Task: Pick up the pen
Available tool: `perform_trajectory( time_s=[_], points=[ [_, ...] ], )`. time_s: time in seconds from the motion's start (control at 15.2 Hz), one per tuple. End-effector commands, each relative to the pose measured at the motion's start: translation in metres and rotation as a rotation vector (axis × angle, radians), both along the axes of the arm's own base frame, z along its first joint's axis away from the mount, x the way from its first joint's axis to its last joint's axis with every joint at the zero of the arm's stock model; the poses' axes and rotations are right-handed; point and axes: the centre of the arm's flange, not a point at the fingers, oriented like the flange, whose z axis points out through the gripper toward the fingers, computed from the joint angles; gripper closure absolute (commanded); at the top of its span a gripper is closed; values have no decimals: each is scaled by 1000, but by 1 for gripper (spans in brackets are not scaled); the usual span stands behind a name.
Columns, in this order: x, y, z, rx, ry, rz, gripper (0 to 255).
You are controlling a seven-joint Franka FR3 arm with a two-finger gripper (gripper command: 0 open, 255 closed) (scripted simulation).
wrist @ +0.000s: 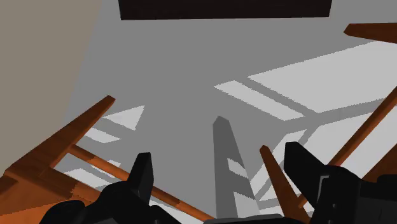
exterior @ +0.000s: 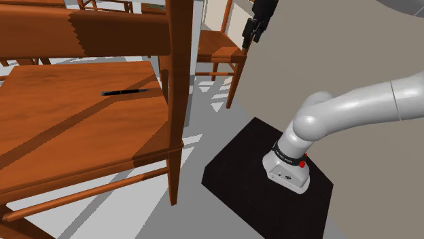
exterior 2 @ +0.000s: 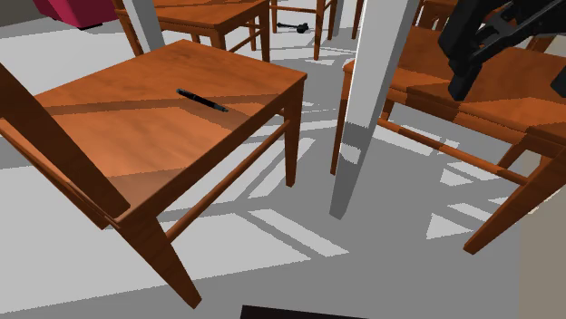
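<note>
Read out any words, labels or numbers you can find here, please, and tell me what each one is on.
On the dark band near the arm's foot: faint light marks, too small to read.
On the pen, the chair and the stand: no writing that I can see.
Nothing here can be read as text.

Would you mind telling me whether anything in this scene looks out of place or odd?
Yes: the black pen lies flat on a wooden chair seat, an unusual spot for a pen. The claw, open, hangs well apart from it above the grey floor.
</note>
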Motion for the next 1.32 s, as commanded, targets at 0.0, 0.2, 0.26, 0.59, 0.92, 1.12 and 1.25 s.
perform_trajectory(
  time_s=[0.0,0.2,0.26,0.59,0.92,1.12,1.25],
  points=[
    [0,0,0,0,0,0,0],
    [32,20,-9,3,8,81,0],
    [43,27,-12,4,10,108,0],
    [92,66,-28,8,23,243,0],
    [134,112,-44,13,35,378,0],
    [157,142,-54,15,43,459,0],
    [171,163,-60,17,48,513,0]
  ],
)
